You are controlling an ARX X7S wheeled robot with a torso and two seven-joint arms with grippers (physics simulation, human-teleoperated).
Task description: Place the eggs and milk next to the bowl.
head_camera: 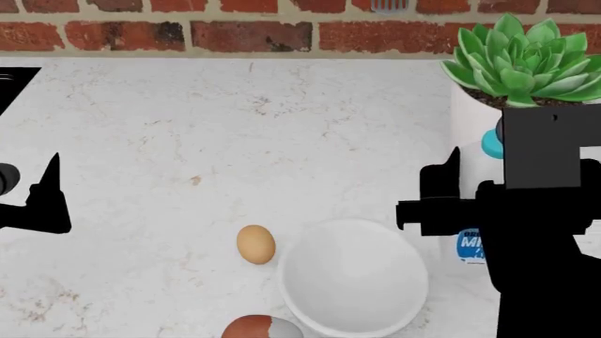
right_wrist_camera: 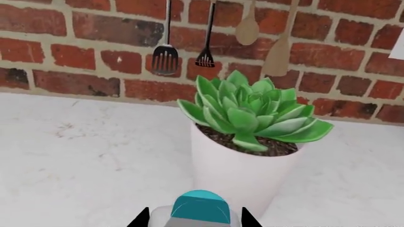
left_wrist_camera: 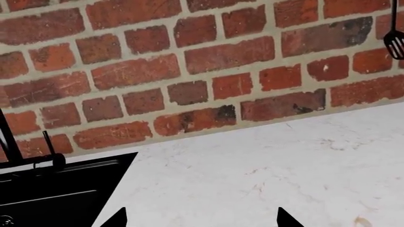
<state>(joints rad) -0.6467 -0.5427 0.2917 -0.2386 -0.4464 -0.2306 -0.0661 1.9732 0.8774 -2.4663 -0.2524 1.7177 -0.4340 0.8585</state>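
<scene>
The white bowl (head_camera: 355,278) sits on the marble counter near the front. A small tan egg (head_camera: 255,244) lies just left of it, and a reddish-brown egg with a grey-white end (head_camera: 261,327) lies at its front left. The milk (head_camera: 472,184), a white bottle with a teal cap (right_wrist_camera: 200,207) and blue label, stands upright just right of the bowl. My right gripper (right_wrist_camera: 194,218) is shut on the milk, one finger on each side below the cap. My left gripper (left_wrist_camera: 200,220) hangs open over bare counter at the far left, holding nothing.
A green succulent in a white pot (right_wrist_camera: 243,163) stands right behind the milk, a clear gap in front of the brick wall. Black spatulas (right_wrist_camera: 165,59) and wooden spoons hang on that wall. A black sink with a faucet (left_wrist_camera: 57,189) lies at the counter's left end.
</scene>
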